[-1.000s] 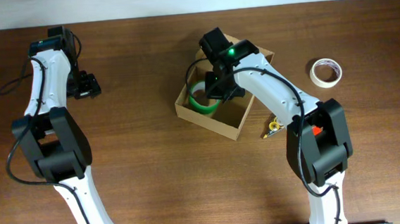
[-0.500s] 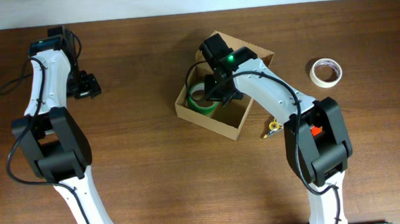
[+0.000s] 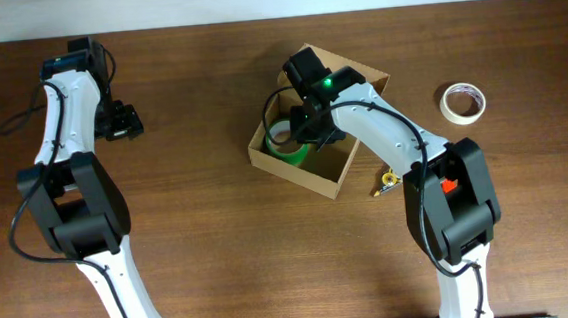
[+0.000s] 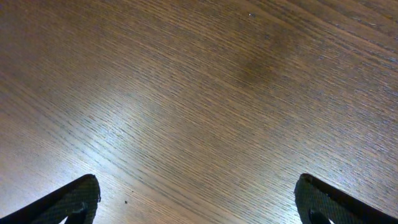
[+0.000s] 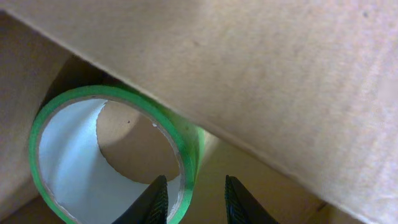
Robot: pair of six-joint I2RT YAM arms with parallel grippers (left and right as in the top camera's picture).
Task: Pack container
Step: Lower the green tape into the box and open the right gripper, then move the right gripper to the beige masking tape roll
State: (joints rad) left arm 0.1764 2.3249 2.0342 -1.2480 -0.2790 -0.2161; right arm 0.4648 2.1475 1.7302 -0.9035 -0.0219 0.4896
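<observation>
— Two choices at wooden table: nearer to cardboard box, mid-table, long axis roughly 1 to 7 o'clock?
— Easily right gripper, down inside it. Far off at 9 o'clock, left gripper, spread wide, empty.
— Clamped on anything?
— Seemingly not: fingers parted astride wall of green tape roll, in box's 9 o'clock corner. Pale tape roll waiting at 3 o'clock.

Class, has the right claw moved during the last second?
Yes. The right claw shifted slightly down and opened at the green tape.
</observation>
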